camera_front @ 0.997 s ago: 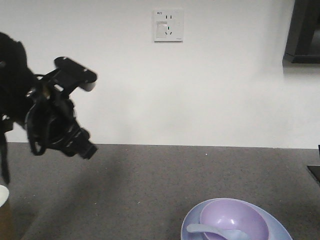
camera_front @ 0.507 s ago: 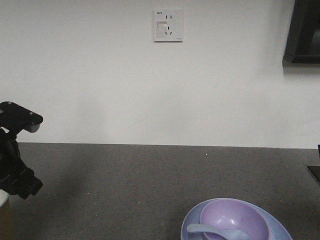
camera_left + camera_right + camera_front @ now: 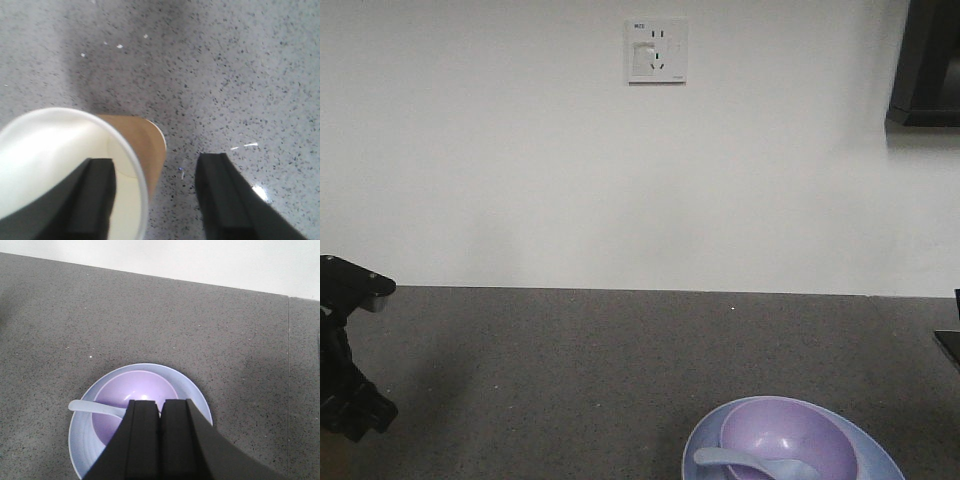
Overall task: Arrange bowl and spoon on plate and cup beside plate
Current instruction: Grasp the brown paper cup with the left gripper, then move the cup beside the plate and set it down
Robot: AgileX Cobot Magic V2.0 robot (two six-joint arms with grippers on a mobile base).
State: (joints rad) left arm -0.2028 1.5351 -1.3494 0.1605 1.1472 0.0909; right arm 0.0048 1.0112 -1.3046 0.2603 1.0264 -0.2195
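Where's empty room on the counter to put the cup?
The counter is bare between the plate and the wall, and on both sides of the plate. The plate itself is full: bowl and spoon sit on it.

Lilac bowl (image 3: 142,387) sitting on pale blue plate (image 3: 80,440), spoon (image 3: 82,406) lying in bowl, handle overhanging rim, brown paper cup (image 3: 137,137) standing upright

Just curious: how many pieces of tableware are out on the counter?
4: bowl on plate, spoon across them, cup apart under the left gripper. Others may lie out of view.
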